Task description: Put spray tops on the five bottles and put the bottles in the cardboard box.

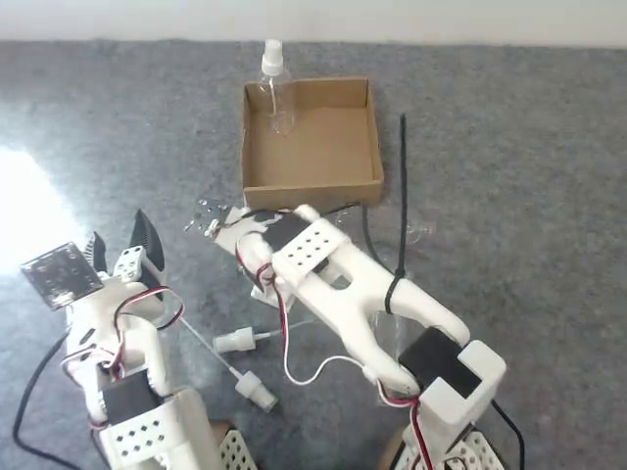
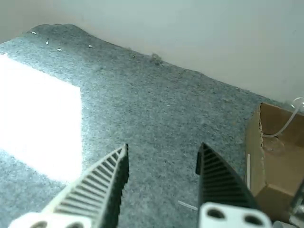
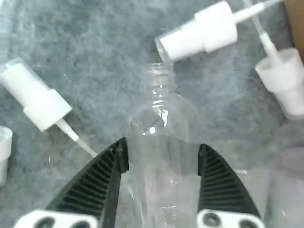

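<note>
- While my right pincer (image 3: 161, 152) sits low over the grey felt-covered counter (image 1: 509, 127), it has a clear plastic bottle (image 3: 161, 109) between its two sides, bare neck pointing away from me. Whether it is clamped on the bottle or only brackets it, I cannot tell.
- Around that open neck lie loose white spray tops (image 3: 199, 31), one just beyond it and others to either side, none of them fitted.
- My left pincer (image 2: 161, 156) hangs off to the side with its jaws well apart, holding nothing and aimed at bare counter.
- Near the arm bases two of these spray tops (image 1: 240, 341) lie with their tubes out.
- Beyond my right pincer stands the brown cardboard box (image 1: 312, 186). One capped clear bottle (image 1: 272, 83) stands upright in its far corner.
- By my reckoning, one bottle of five is finished. This one needs its top and boxing, then three more.
</note>
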You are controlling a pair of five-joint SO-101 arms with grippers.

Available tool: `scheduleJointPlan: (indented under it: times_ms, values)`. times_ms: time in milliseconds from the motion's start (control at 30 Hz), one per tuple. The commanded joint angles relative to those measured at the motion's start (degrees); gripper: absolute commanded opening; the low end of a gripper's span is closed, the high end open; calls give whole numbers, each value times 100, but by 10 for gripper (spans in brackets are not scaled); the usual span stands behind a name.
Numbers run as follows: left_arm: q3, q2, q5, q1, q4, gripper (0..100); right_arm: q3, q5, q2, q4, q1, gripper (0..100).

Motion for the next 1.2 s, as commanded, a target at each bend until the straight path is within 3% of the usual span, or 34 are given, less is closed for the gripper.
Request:
scheduleJointPlan:
  times_ms: [0,167,333,633,1167]
  values:
    - [-171,-62,35,0,-35,213,-730,62,-101,743,312,131]
    - [-171,-62,35,0,-35,213,-1081,88,-101,1657,418,131]
    - [-171,-62,35,9,-35,213,-1090,642,-48,2202,409,132]
    - [-171,-62,35,9,-35,213,-1064,633,163,2088,418,255]
    - [-171,-62,35,9,-35,213,-1090,677,400,1789,242,222]
